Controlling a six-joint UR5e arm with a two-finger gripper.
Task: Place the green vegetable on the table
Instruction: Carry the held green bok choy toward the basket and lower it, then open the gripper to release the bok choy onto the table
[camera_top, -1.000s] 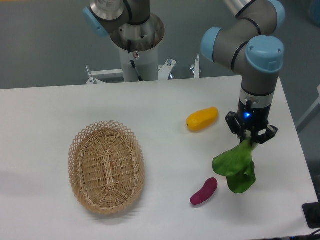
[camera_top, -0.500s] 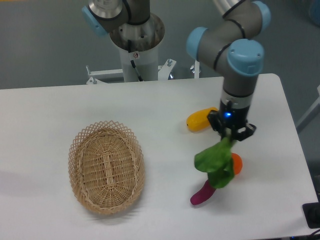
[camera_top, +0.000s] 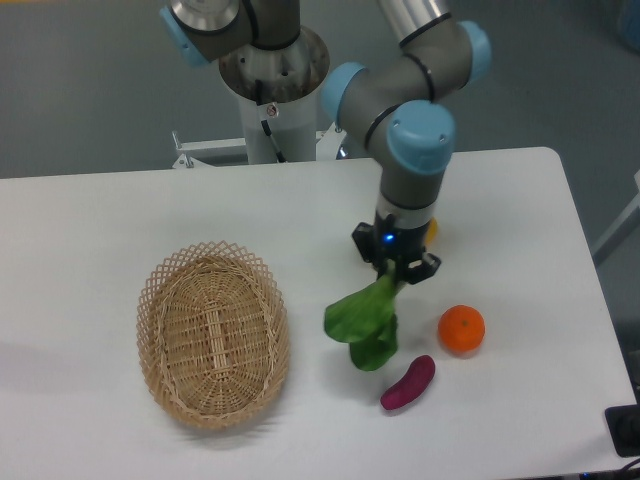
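The green vegetable (camera_top: 362, 322) is a floppy bright-green leaf that hangs from my gripper (camera_top: 394, 273) by its pale stem end. The gripper is shut on that stem and holds the leaf above the white table (camera_top: 120, 210), near the middle right. The leaf's lower tip hangs close to the tabletop, just left of the purple sweet potato (camera_top: 408, 383); I cannot tell whether it touches the table.
An oval wicker basket (camera_top: 213, 332) stands at the left front. An orange (camera_top: 461, 329) lies right of the leaf. The yellow fruit (camera_top: 431, 228) is mostly hidden behind my arm. The arm's base column (camera_top: 272, 90) stands at the back.
My gripper has carried the green vegetable leftward across the table, from the right edge toward the middle. The orange has come into view and the yellow fruit is now hidden behind the arm.
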